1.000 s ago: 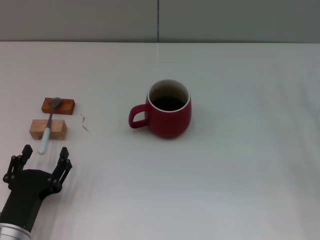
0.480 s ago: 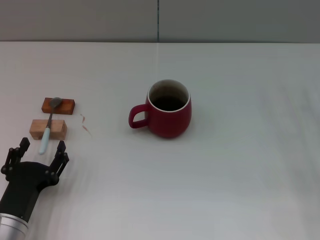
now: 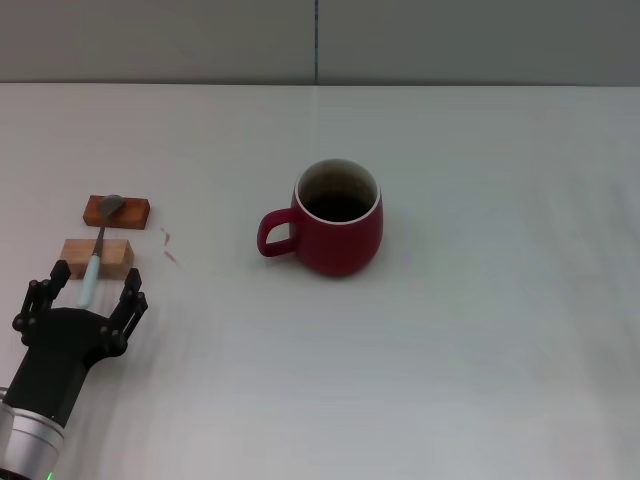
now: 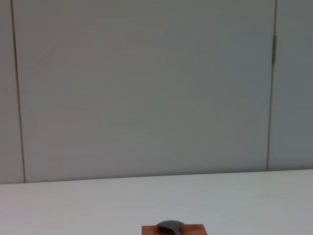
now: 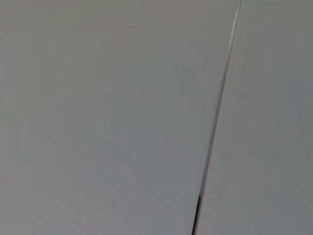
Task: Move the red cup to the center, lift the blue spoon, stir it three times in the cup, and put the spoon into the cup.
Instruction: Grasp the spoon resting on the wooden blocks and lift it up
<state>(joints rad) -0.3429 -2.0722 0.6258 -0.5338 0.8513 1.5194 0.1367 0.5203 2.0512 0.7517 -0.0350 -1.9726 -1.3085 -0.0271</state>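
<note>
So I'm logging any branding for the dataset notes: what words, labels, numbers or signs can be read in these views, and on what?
None: no readable text in any view.
Red cup: plain glaze, no logo or lettering on the side shown.
Blue spoon: no marking visible.
Two wooden blocks under the spoon: bare.
Left hand, open just short of the spoon's handle: no label seen.
Table and wall panels: blank.
</note>
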